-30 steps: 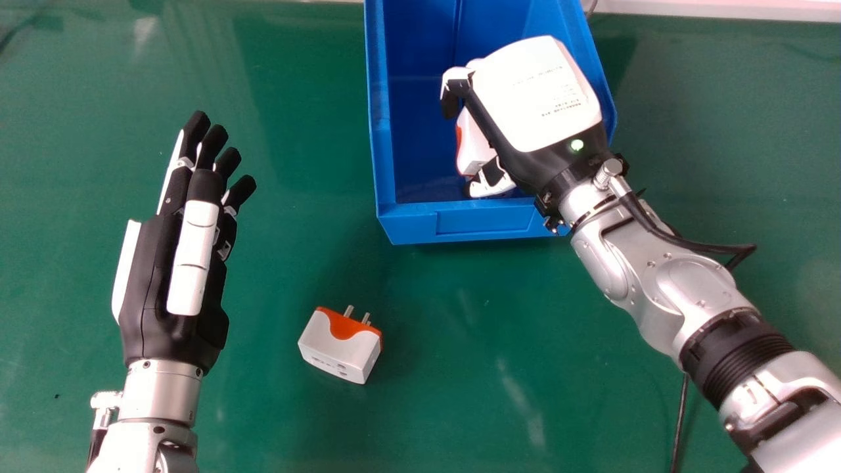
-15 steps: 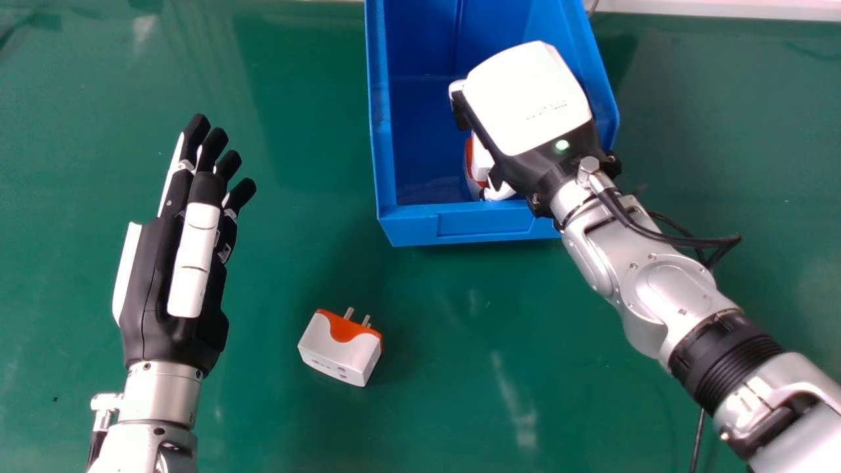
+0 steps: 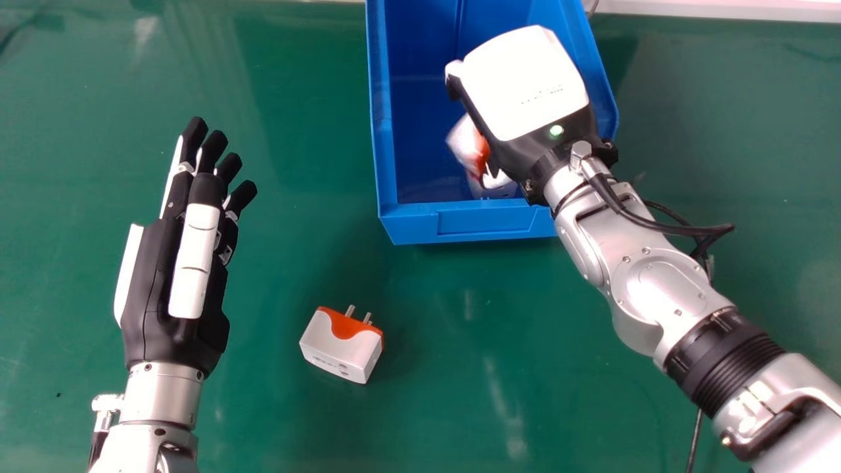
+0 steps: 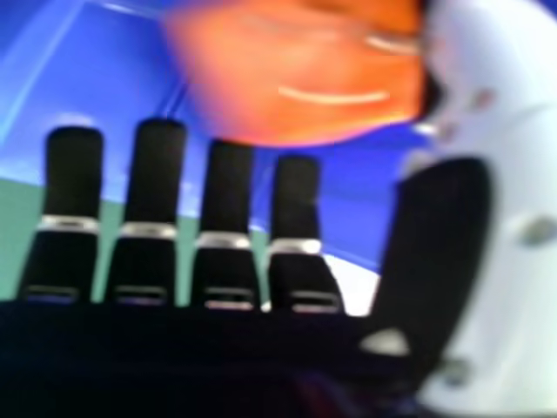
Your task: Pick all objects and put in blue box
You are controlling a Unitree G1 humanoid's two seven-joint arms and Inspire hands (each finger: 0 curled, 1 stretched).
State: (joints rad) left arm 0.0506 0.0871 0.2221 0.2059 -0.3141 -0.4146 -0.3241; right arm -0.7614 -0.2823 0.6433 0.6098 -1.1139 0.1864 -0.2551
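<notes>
The right hand (image 3: 525,85) is over the blue box (image 3: 485,222), its fingers bent, with a blurred orange-and-white plug (image 3: 465,141) between fingers and thumb, partly hidden by the hand; I can't tell if they touch. Another plug (image 3: 494,190) sits in the box's near end, partly covered by the hand. A third plug (image 3: 341,347) lies on the green table (image 3: 263,407), between the box and the open left hand (image 3: 190,263).

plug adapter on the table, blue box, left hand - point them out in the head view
plug adapter (image 3: 336,343): head view, on its white side
blue box (image 3: 415,228): head view, on the wall nearest the robot
left hand (image 3: 194,256): head view, on the thumb
</notes>
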